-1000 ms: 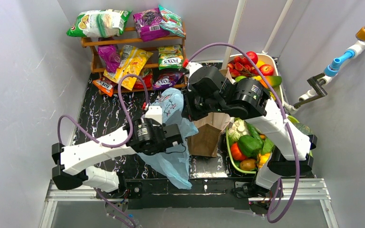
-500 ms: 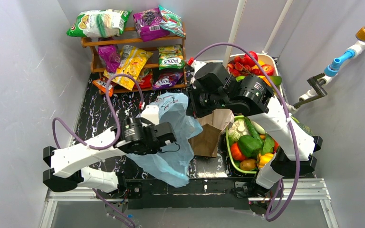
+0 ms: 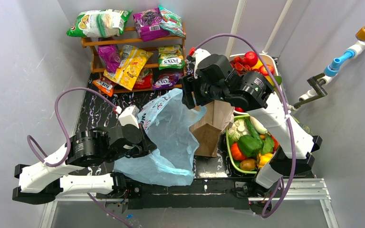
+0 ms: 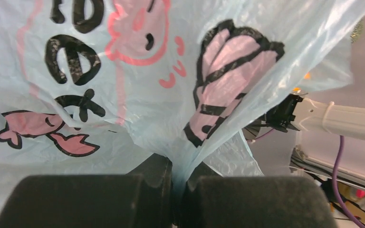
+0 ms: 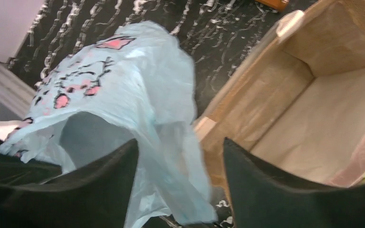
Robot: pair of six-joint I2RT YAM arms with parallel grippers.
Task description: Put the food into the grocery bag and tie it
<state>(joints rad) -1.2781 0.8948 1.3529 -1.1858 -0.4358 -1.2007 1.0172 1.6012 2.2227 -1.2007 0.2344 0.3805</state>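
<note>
A: left gripper (image 4: 173, 172)?
B: clamped tight on a fold of the thin light-blue printed plastic bag (image 3: 168, 135).
A: right gripper (image 5: 177, 145)?
B: jaws apart, holding nothing. Bag sprawls on the black marbled table (image 3: 100, 114), just left of the brown paper bag (image 3: 213, 124).

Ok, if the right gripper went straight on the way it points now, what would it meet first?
Probably the grocery bag: its blue film lies ahead of the right gripper, with the brown paper bag close beside that line. Depth is unclear.
</note>
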